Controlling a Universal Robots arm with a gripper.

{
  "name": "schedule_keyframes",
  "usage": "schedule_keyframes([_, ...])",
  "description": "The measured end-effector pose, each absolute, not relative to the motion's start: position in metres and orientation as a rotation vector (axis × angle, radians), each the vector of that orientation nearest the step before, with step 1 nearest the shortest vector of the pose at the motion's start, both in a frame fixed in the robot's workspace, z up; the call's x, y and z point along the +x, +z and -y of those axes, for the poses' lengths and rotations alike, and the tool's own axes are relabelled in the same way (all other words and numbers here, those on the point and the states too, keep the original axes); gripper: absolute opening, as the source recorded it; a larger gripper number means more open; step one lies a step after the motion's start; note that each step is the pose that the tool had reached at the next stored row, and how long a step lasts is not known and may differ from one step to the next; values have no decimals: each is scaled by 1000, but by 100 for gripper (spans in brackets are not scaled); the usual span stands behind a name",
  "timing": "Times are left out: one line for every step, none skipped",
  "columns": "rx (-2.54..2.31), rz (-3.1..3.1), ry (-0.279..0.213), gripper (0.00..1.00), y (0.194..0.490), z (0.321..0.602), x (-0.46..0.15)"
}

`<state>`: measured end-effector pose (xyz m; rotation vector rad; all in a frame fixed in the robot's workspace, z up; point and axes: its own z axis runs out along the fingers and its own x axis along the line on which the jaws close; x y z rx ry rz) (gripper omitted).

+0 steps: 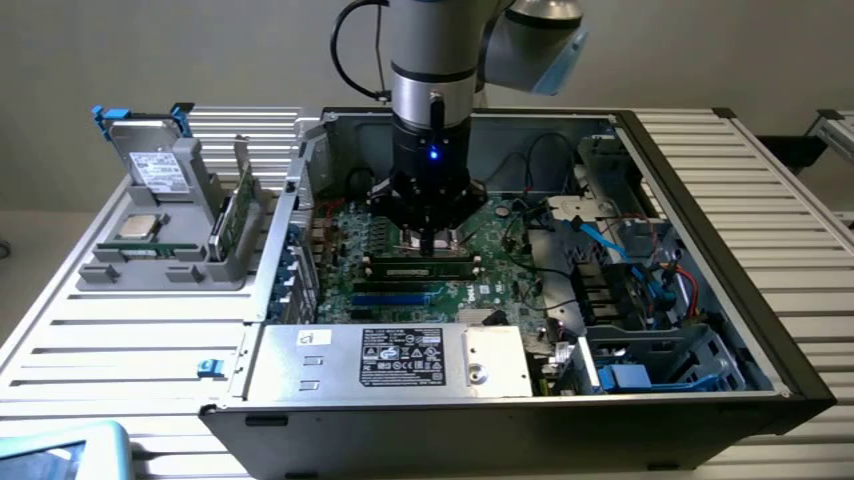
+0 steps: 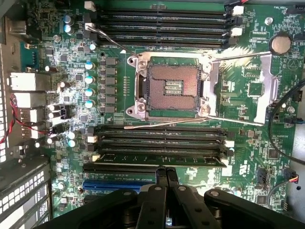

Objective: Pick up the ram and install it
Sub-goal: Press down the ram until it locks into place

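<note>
The arm stands inside the open computer case (image 1: 694,300), its gripper (image 1: 434,240) low over the motherboard (image 1: 514,235). In the wrist view the gripper (image 2: 166,177) has its fingers (image 2: 161,175) closed together, tips touching, with nothing between them.

The ram (image 1: 424,266) lies along a memory slot directly beneath the fingers in the exterior view. In the wrist view the ram (image 2: 162,158) sits in the slot nearest the fingertips, within the bank of slots on the near side of the empty processor socket (image 2: 172,87). It appears level, but whether the end latches have closed cannot be confirmed from this angle.

Judgement: the stick is placed and the work stands at the seating stage. Done well, pressure should fall straight down on the stick's top edge, near its middle, without any sideways lean, so both ends sink evenly and the slot is not strained.

On the desk (image 1: 120,330), at the exterior view's left, a grey holder (image 1: 167,262) carries a processor chip (image 1: 139,226).
</note>
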<state>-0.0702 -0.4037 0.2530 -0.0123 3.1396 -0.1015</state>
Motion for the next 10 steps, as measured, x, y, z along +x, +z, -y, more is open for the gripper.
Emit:
schedule_keyframes([-4, -3137, -106, 11, 253, 404, -70])
schedule_keyframes([2, -3134, -110, 11, 253, 404, -70])
schedule_keyframes([5, -3131, -116, 11, 253, 404, -70])
schedule_keyframes([6, -3130, -119, 11, 253, 404, -70])
schedule_keyframes([6, -3129, -119, 11, 253, 404, -70])
schedule_keyframes([6, -3129, -120, 11, 253, 404, -70])
schedule_keyframes([6, -3129, -120, 11, 253, 404, -70])
schedule_keyframes([6, -3129, -120, 11, 253, 404, -70])
schedule_keyframes([6, -3129, -120, 11, 253, 404, -70])
schedule_keyframes([6, -3129, -120, 11, 253, 404, -70])
